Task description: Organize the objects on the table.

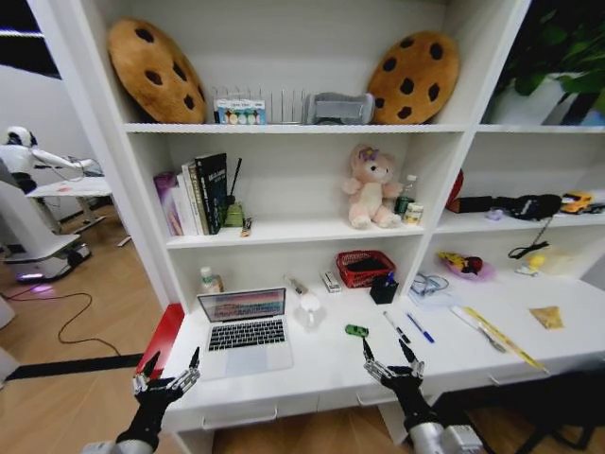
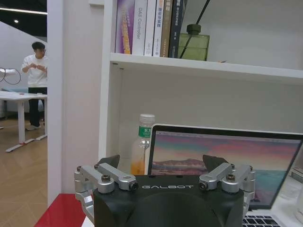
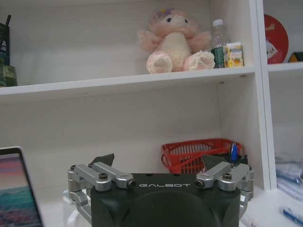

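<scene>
worktop [image 1: 326, 364]: smooth white, faint sheen | laptop [image 1: 244, 331]: matt silver metal, black keys, glossy screen | toy car [image 1: 356, 330]: shiny green plastic | basket [image 1: 364, 268]: red mesh | plush bear [image 1: 371, 185]: soft pink cloth | left claw [image 1: 168, 365], right claw [image 1: 392, 351]: black matt housing, bare metal links | floor [image 1: 66, 312]: wood, low gloss

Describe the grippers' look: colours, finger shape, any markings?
Both match: the left gripper and right gripper have black bodies with white GALBOT lettering, silver metal linkage bars with dark screws, and black pointed fingers. Forearms are black; the right shows a silver wrist section.
</scene>
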Controlling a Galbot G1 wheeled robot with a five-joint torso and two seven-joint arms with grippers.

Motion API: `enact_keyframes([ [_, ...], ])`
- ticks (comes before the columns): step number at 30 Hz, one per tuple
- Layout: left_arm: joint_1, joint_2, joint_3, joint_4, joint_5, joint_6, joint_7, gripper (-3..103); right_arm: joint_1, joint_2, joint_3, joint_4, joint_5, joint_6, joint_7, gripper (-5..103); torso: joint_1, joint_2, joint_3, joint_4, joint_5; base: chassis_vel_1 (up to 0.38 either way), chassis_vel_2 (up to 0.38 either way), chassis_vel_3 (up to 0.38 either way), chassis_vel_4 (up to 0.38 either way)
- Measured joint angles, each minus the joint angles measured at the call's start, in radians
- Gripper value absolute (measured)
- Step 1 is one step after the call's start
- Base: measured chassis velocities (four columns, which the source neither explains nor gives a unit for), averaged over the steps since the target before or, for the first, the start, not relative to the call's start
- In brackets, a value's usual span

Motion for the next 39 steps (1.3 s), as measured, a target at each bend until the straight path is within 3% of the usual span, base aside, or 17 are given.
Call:
enact_keyframes([
  [2,0.002,0.001,0.0,0.001,-0.006,0.001,0.0,99,0.0,-0.003,0.012,-0.001,-0.037,0.008,-0.005,100,0.0,0.0,0.0,-0.001,-0.0006,-0.196,0.222,0.21,-0.222],
  [3,-0.001,0.005,-0.005,0.001,-0.017,0.005,-0.013,96,-0.004,-0.009,0.018,0.011,-0.052,0.009,-0.016,100,0.0,0.0,0.0,-0.0002,0.0001,0.0,0.0,0.0,0.0],
  [11,-0.014,0.057,-0.057,-0.024,-0.062,0.022,-0.03,101,-0.008,-0.006,0.009,0.023,-0.071,-0.003,-0.02,100,-0.003,0.001,-0.001,-0.0006,-0.0005,0.048,-0.065,-0.056,0.034],
  [15,-0.026,0.096,-0.097,-0.04,-0.126,0.028,-0.025,87,0.005,-0.015,0.003,0.009,-0.076,-0.003,-0.019,100,-0.002,0.001,-0.001,-0.0005,-0.0004,0.009,-0.015,-0.008,0.004],
  [16,-0.026,0.096,-0.097,-0.04,-0.126,0.028,-0.025,87,0.005,-0.015,0.003,0.009,-0.076,-0.003,-0.019,100,-0.002,0.001,-0.001,-0.0005,-0.0004,0.0,0.0,0.0,0.0],
  [23,-0.04,0.146,-0.107,-0.053,-0.138,0.052,-0.016,54,0.003,-0.01,0.007,-0.008,-0.08,0.015,-0.019,100,-0.001,0.0,0.0,-0.0006,-0.0004,-0.003,0.007,0.003,-0.003],
  [27,-0.044,0.164,-0.116,-0.054,-0.14,0.054,-0.015,43,0.004,-0.008,0.008,-0.011,-0.078,0.018,-0.018,100,-0.001,0.001,0.0,-0.0004,-0.0005,0.0,0.0,0.0,0.0],
  [29,-0.053,0.202,-0.132,-0.051,-0.147,0.06,-0.015,32,0.005,-0.008,0.005,-0.014,-0.076,0.019,-0.018,100,-0.001,0.001,0.0,-0.0005,-0.0004,0.0,0.0,0.0,0.0],
  [32,-0.059,0.232,-0.14,-0.047,-0.154,0.065,-0.015,27,0.005,-0.007,0.004,-0.015,-0.075,0.019,-0.018,100,-0.001,0.001,0.0,-0.0005,-0.0005,0.0,0.0,0.0,0.0],
  [35,-0.068,0.295,-0.159,-0.018,-0.159,0.06,0.007,11,0.003,-0.007,0.006,-0.016,-0.074,0.022,-0.02,100,-0.001,0.001,0.0,-0.0005,-0.0006,0.0,0.0,0.0,0.0],
  [39,-0.082,0.336,-0.177,0.0,-0.163,0.055,0.024,2,0.0,-0.007,0.012,-0.019,-0.073,0.025,-0.021,100,-0.001,0.001,0.0,-0.0003,-0.0006,0.0,0.0,0.0,0.0],
])
